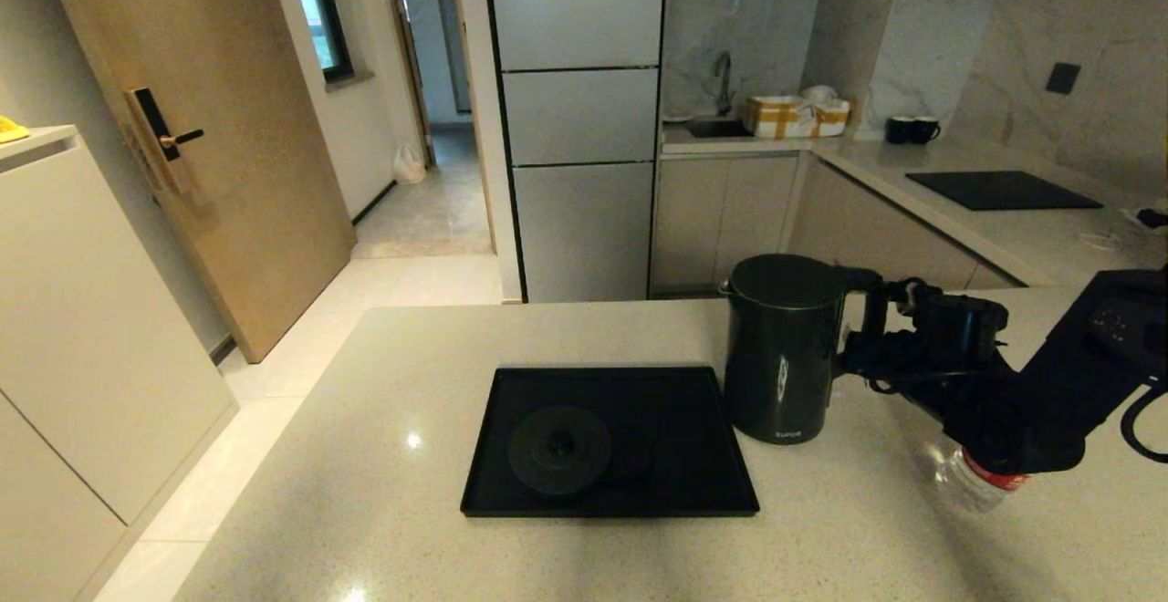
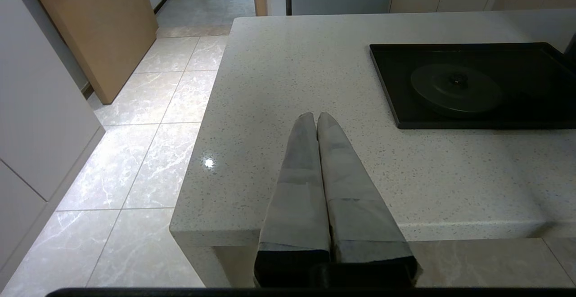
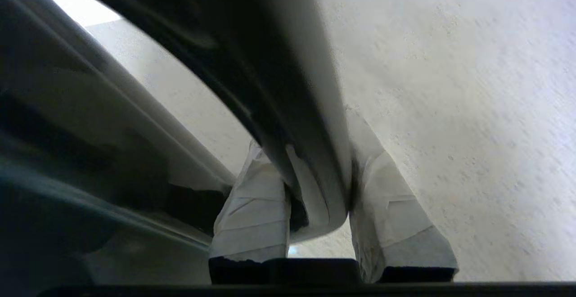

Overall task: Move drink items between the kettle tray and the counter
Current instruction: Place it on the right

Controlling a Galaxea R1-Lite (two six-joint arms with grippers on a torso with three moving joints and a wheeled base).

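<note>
The tall black kettle (image 1: 783, 347) is upright on the counter (image 1: 383, 383), just right of the kettle tray (image 1: 703, 429). The tray holds only its round base (image 1: 558, 449). My right gripper (image 1: 865, 351) reaches in from the right and is shut on the kettle's loop handle (image 1: 873, 303). In the right wrist view the handle (image 3: 288, 108) runs between the taped fingers (image 3: 252, 207). The water bottle (image 1: 969, 482) stands on the counter, partly hidden under my right arm. My left gripper (image 2: 315, 116) hangs shut and empty over the counter's near left corner.
The counter's left edge (image 2: 198, 153) drops to the tiled floor. Behind, a second worktop carries a black cooktop panel (image 1: 1002, 190), two dark mugs (image 1: 911, 129) and a sink with boxes (image 1: 796, 116).
</note>
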